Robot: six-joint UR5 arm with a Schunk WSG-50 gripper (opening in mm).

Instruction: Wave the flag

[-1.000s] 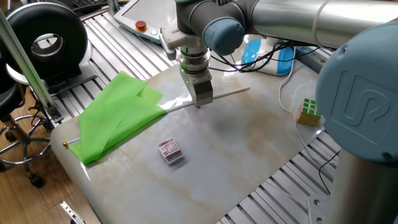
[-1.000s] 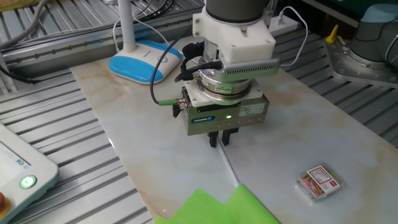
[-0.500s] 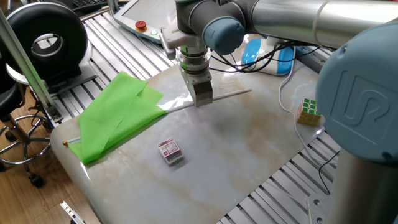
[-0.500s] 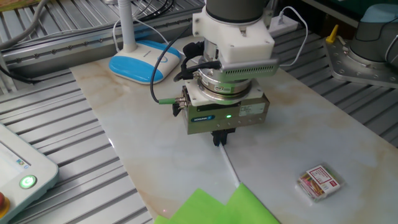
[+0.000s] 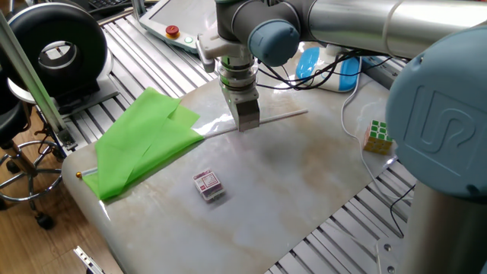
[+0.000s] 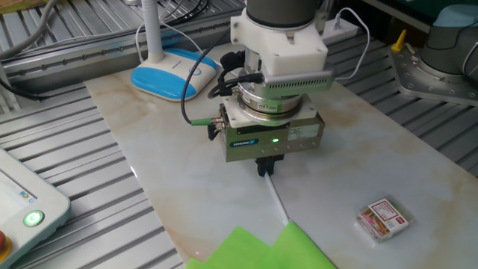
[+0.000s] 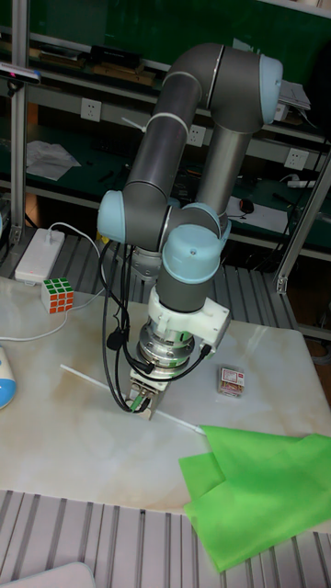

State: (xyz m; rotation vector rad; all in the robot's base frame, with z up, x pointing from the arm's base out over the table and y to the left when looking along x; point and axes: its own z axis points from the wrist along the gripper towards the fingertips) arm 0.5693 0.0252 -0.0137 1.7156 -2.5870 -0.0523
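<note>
The flag lies flat on the marble table: its lime-green cloth (image 5: 144, 141) is spread at the left, and the gold tip (image 5: 79, 176) of its slim white pole (image 5: 283, 115) sticks out at the table's near-left edge. My gripper (image 5: 248, 128) points straight down over the bare middle of the pole, its fingers shut on it at table level. From the other fixed view the gripper (image 6: 265, 170) pinches the pole (image 6: 278, 202) just ahead of the cloth (image 6: 284, 250). The tall fixed view shows the gripper (image 7: 140, 411), pole (image 7: 87, 378) and cloth (image 7: 267, 501) likewise.
A small red-and-white card box (image 5: 208, 185) lies near the cloth. A Rubik's cube (image 5: 378, 137) stands at the right edge, with a white cable by it. A blue-and-white device (image 6: 174, 73) sits behind the gripper. A teach pendant (image 6: 22, 202) rests on the slatted frame.
The fingers, slightly apart around the pole one second ago, have closed onto it. The arm and the flag have stayed in place.
</note>
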